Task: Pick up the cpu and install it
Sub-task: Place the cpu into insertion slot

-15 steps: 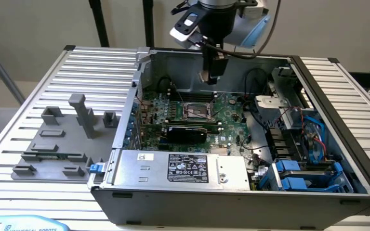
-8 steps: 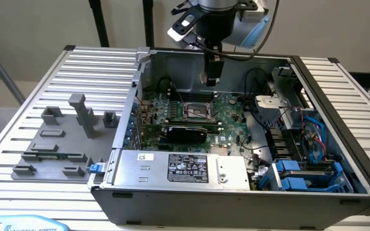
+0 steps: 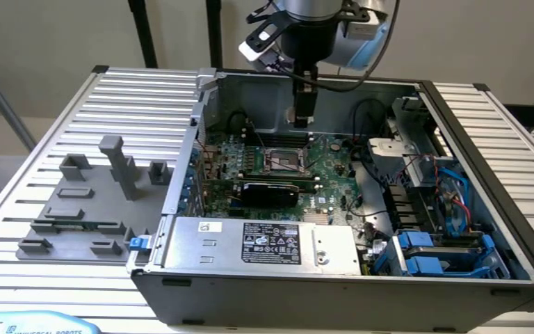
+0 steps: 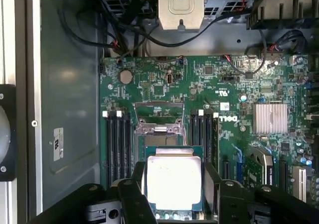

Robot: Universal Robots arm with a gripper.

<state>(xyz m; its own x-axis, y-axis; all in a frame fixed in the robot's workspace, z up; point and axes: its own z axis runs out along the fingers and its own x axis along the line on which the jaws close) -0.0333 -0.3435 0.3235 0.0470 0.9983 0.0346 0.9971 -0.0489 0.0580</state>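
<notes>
Silver cpu [image 4: 173, 181], partly behind claw [image 4: 174, 176]

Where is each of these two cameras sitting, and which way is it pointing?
Exterior view: off the arm, above the open computer case, looking down into it; the arm and its gripper hang over the motherboard.
Wrist view: on the wrist, facing down along the gripper onto the motherboard; the black fingers clasp the cpu.
Shared: the green motherboard and its open socket.
</notes>
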